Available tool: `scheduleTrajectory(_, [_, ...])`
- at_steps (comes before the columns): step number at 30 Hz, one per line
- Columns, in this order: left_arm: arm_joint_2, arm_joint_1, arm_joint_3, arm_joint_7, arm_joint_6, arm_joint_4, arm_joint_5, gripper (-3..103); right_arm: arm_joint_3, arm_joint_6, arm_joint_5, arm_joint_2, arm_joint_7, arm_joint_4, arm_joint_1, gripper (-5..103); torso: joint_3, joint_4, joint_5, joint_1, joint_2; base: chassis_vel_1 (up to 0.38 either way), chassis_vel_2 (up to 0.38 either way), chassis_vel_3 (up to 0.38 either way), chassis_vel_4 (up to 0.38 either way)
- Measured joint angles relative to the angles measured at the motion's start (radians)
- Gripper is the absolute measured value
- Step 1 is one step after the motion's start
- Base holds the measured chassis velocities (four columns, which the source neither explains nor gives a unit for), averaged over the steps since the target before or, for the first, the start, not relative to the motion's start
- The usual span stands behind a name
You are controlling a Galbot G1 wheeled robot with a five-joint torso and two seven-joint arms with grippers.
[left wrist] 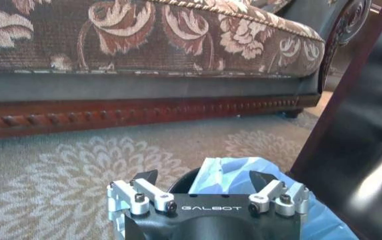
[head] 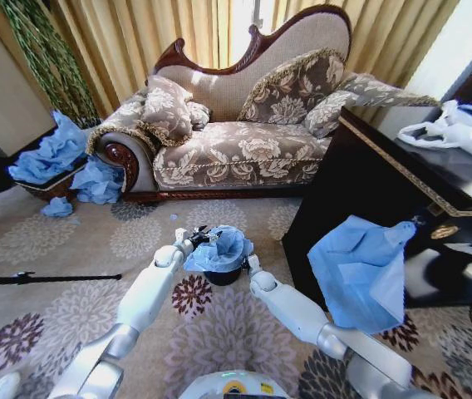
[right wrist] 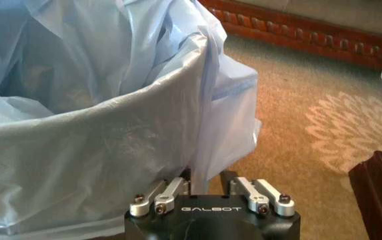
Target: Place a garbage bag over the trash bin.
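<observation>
Patterned carpet (head: 95, 249) covers the floor before a floral sofa (head: 236, 150), and the trash bin (head: 223, 275) stands on it in front of the sofa's middle, with a dark cabinet (head: 361, 183) to its right.

Far left of the bin, a basket (head: 53, 184) by the sofa's arm holds crumpled blue plastic, with more lying just beside it on the carpet.

At the bin's left side the left gripper (left wrist: 204, 181) hovers just above the rim with its fingers spread apart and nothing between them; blue film and the dark mouth of the bin lie right under it.

The garbage bag (right wrist: 91, 120) already sits over the bin: its film wraps the rim and bunches up above the opening, so the bin holds the bag's loose body and, as far as can be seen, nothing else.

At the bin's right side the right gripper (right wrist: 207, 182) is opening around a fold of the bag hanging outside the rim.

The step in hand looks like the last fitting of the bag's edge. The next move probably calls for drawing that fold down the outside wall without dragging the light bin, and pressing the bunched film inside.

Right of the bin, a large blue sheet (head: 361, 270) hangs down the cabinet.
</observation>
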Motion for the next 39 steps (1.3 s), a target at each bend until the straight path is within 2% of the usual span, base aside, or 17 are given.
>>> scheduleTrajectory(4, [-0.001, -0.008, 0.004, 0.005, 0.000, 0.016, 0.001, 93, 0.002, 0.001, -0.001, 0.004, 0.011, -0.004, 0.001, 40, 0.000, -0.0002, -0.0001, 0.000, 0.000, 0.000, 0.000, 0.000, 0.000])
scheduleTrajectory(6, [-0.003, -0.013, 0.007, 0.002, -0.001, 0.027, 0.001, 89, 0.002, 0.003, -0.001, 0.004, 0.014, -0.006, 0.001, 51, 0.000, -0.0001, -0.0001, 0.000, 0.000, 0.000, 0.000, 0.000, 0.000])
scheduleTrajectory(7, [-0.003, -0.013, 0.007, 0.002, -0.001, 0.027, 0.001, 89, 0.002, 0.003, -0.001, 0.004, 0.014, -0.006, 0.001, 51, 0.000, -0.0001, -0.0001, 0.000, 0.000, 0.000, 0.000, 0.000, 0.000])
scheduleTrajectory(9, [-0.005, -0.017, 0.008, -0.003, -0.008, 0.034, 0.000, 76, -0.001, 0.003, -0.001, 0.001, 0.021, -0.005, 0.001, 61, 0.000, -0.0001, -0.0001, 0.000, 0.000, 0.000, 0.000, 0.000, 0.000])
scheduleTrajectory(10, [-0.005, -0.017, 0.008, -0.003, -0.008, 0.034, 0.000, 76, -0.001, 0.003, -0.001, 0.001, 0.021, -0.005, 0.001, 61, 0.000, -0.0001, -0.0001, 0.000, 0.000, 0.000, 0.000, 0.000, 0.000])
scheduleTrajectory(13, [-0.003, -0.009, 0.005, -0.006, -0.009, 0.018, -0.007, 66, -0.004, 0.003, -0.001, -0.001, 0.026, -0.002, -0.002, 78, 0.000, -0.0001, 0.0000, 0.000, 0.000, 0.000, 0.000, 0.000, 0.000])
scheduleTrajectory(14, [-0.003, -0.009, 0.005, -0.006, -0.009, 0.018, -0.007, 66, -0.004, 0.003, -0.001, -0.001, 0.026, -0.002, -0.002, 78, 0.000, -0.0001, 0.0000, 0.000, 0.000, 0.000, 0.000, 0.000, 0.000])
scheduleTrajectory(16, [-0.001, -0.002, 0.003, -0.007, -0.009, 0.015, -0.012, 55, -0.005, 0.003, 0.000, 0.000, 0.030, -0.002, -0.002, 83, 0.000, 0.0001, 0.0001, 0.000, 0.000, 0.000, 0.000, 0.000, 0.000])
scheduleTrajectory(17, [-0.001, 0.002, 0.001, -0.007, -0.009, 0.014, -0.013, 49, -0.005, 0.002, 0.000, 0.001, 0.032, -0.002, -0.002, 94, 0.000, 0.0001, 0.0000, 0.000, 0.000, 0.000, 0.000, 0.000, 0.000])
scheduleTrajectory(19, [-0.001, 0.004, 0.000, -0.007, -0.009, 0.014, -0.014, 44, -0.005, 0.002, 0.000, 0.001, 0.033, -0.002, -0.002, 94, 0.000, 0.0002, 0.0001, 0.000, 0.000, 0.000, 0.000, 0.000, 0.000])
scheduleTrajectory(22, [0.001, 0.013, -0.006, -0.006, -0.009, 0.005, -0.015, 28, -0.008, 0.001, 0.003, -0.004, 0.034, 0.001, -0.003, 100, 0.000, 0.0002, 0.0001, 0.000, 0.000, 0.000, 0.000, 0.000, 0.000])
scheduleTrajectory(26, [0.004, 0.018, -0.008, -0.006, -0.009, -0.004, -0.015, 23, -0.010, 0.000, 0.005, -0.006, 0.036, 0.005, -0.004, 100, 0.000, 0.0002, 0.0001, 0.000, 0.000, 0.000, 0.000, 0.000, 0.000])
scheduleTrajectory(28, [0.006, 0.021, -0.009, -0.006, -0.008, -0.008, -0.016, 11, -0.010, 0.000, 0.009, -0.005, 0.040, 0.006, -0.004, 100, 0.000, 0.0001, 0.0000, 0.000, 0.000, 0.000, 0.000, 0.000, 0.000])
scheduleTrajectory(31, [0.007, 0.021, -0.009, -0.005, -0.008, -0.008, -0.016, 15, -0.010, -0.001, 0.011, -0.002, 0.042, 0.006, -0.003, 100, 0.000, -0.0001, 0.0000, 0.000, 0.000, 0.000, 0.000, 0.000, 0.000])
scheduleTrajectory(33, [0.007, 0.022, -0.012, -0.006, -0.006, -0.010, -0.018, 6, -0.010, -0.001, 0.012, 0.000, 0.043, 0.006, -0.002, 100, 0.000, 0.0000, 0.0000, 0.000, 0.000, 0.000, 0.000, 0.000, 0.000])
scheduleTrajectory(34, [0.007, 0.022, -0.012, -0.006, -0.006, -0.010, -0.018, 6, -0.010, -0.001, 0.012, 0.000, 0.043, 0.006, -0.002, 100, 0.000, 0.0000, 0.0000, 0.000, 0.000, 0.000, 0.000, 0.000, 0.000])
scheduleTrajectory(39, [0.006, 0.023, -0.017, -0.014, -0.006, -0.014, -0.024, 26, -0.017, -0.001, 0.016, -0.005, 0.049, 0.011, -0.002, 100, 0.000, 0.0001, 0.0000, 0.000, 0.000, 0.000, 0.000, 0.000, 0.000])
